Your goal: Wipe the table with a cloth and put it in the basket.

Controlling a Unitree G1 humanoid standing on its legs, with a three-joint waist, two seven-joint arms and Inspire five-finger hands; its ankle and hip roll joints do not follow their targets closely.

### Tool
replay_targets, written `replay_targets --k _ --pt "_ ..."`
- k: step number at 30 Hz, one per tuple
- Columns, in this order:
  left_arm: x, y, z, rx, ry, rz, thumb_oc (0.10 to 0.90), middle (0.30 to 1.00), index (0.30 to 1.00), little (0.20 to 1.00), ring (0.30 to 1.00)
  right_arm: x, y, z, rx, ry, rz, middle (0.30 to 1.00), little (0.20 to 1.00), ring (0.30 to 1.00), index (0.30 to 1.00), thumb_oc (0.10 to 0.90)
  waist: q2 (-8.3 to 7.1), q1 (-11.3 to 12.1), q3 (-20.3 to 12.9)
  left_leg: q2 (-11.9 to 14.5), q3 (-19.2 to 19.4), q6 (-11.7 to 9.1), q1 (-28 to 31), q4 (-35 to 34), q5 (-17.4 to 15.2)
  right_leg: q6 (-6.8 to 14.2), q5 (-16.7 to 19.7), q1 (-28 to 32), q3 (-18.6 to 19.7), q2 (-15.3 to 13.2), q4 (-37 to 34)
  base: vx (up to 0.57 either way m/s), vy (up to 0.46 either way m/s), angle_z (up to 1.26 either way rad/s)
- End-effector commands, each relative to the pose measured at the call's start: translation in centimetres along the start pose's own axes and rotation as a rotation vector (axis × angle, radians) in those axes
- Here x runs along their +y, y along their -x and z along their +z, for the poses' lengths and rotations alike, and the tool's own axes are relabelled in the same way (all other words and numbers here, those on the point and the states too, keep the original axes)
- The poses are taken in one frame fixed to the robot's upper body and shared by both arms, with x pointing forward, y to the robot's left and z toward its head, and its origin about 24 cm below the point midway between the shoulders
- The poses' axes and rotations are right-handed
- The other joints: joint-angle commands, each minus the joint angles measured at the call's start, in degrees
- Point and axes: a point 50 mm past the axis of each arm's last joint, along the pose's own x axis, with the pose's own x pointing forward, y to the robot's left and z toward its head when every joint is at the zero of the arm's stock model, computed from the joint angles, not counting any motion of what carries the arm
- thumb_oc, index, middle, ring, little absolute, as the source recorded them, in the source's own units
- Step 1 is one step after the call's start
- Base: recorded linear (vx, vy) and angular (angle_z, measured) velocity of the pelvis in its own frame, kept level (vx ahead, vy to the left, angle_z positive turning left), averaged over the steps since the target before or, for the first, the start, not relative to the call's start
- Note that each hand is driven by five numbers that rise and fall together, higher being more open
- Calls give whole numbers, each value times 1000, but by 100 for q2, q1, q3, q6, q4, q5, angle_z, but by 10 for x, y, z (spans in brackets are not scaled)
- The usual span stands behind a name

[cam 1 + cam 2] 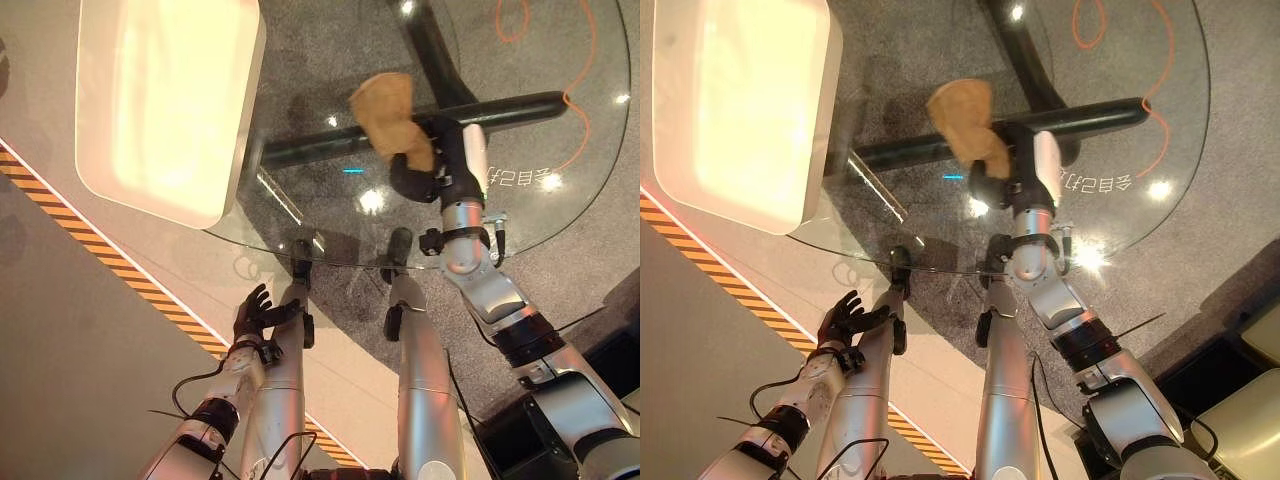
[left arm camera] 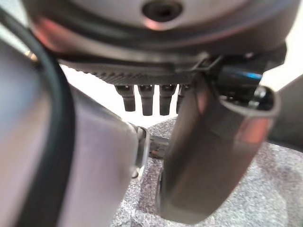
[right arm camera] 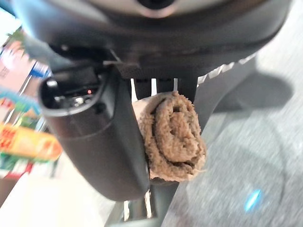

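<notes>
- Nearest: left hand (image 1: 256,312) hanging low beside the desk edge, fingers relaxed and spread, holding nothing.
- Further out: right hand (image 1: 432,160) over the round glass desk (image 1: 560,190), fingers clenched on the tan cloth (image 1: 392,112).
- Right wrist view adds the cloth (image 3: 174,137) rolled tight against the thumb.
- Far left: white basket (image 1: 165,100), looks empty. Probably mid-wipe, drop-off still to do.

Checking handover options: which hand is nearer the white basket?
Left. The left hand hangs below the table edge under the basket; the right hand grips the cloth beside it.
</notes>
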Motion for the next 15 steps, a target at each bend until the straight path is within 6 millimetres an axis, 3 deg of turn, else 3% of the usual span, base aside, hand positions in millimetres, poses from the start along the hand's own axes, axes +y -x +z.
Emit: replay_targets --k 1,5,7,9,10,12,13,14,15 --pt "-4 21 -55 166 -16 -4 800 900 900 900 900 24 13 39 -176 -63 134 300 200 300 300 100 160 72 -38 -462 347 376 -256 188 -40 153 235 -20 -125 210 -257 8 8 4" --pt "-6 21 -54 165 -17 -5 800 900 900 900 900 31 16 38 -170 -49 165 300 200 300 300 100 165 76 -38 -455 351 373 -279 204 -35 156 234 -50 -123 206 -234 11 0 0" --pt "-6 25 -61 186 -24 -2 800 900 900 900 900 39 21 30 -135 -44 187 300 200 300 300 100 179 115 -38 -425 318 349 -65 255 -232 196 59 146 -111 228 -165 25 -2 0" --pt "-9 20 -51 160 -21 -8 800 900 900 900 900 37 17 34 -147 -37 178 300 200 300 300 100 176 93 -38 -452 349 380 -295 226 -43 161 238 -67 -143 190 -222 -17 -8 5" --pt "-6 23 -59 181 -27 -4 800 900 900 900 900 40 21 28 -123 -38 191 300 200 300 300 100 188 120 -38 -429 315 352 -73 265 -234 200 66 129 -117 225 -154 46 -5 6" --pt "-9 19 -50 156 -19 -9 800 900 900 900 900 37 17 32 -147 -35 184 300 200 300 300 100 185 91 -38 -459 349 382 -288 219 -38 166 251 -69 -148 188 -228 -3 -2 2" --pt "-6 23 -58 179 -24 -4 800 900 900 900 900 40 21 27 -130 -41 194 300 200 300 300 100 199 122 -38 -433 317 354 -64 258 -229 204 72 132 -126 221 -157 -59 -4 1" --pt "-8 19 -50 157 -17 -5 800 900 900 900 900 37 17 33 -154 -38 186 300 200 300 300 100 183 88 -38 -459 355 378 -280 243 -45 167 244 -62 -151 185 -206 42 -1 1" --pt "-5 23 -59 180 -22 0 800 900 900 900 900 40 21 27 -133 -41 198 300 200 300 300 100 193 118 -38 -432 322 348 -56 289 -238 204 66 143 -125 217 -137 0 0 0"
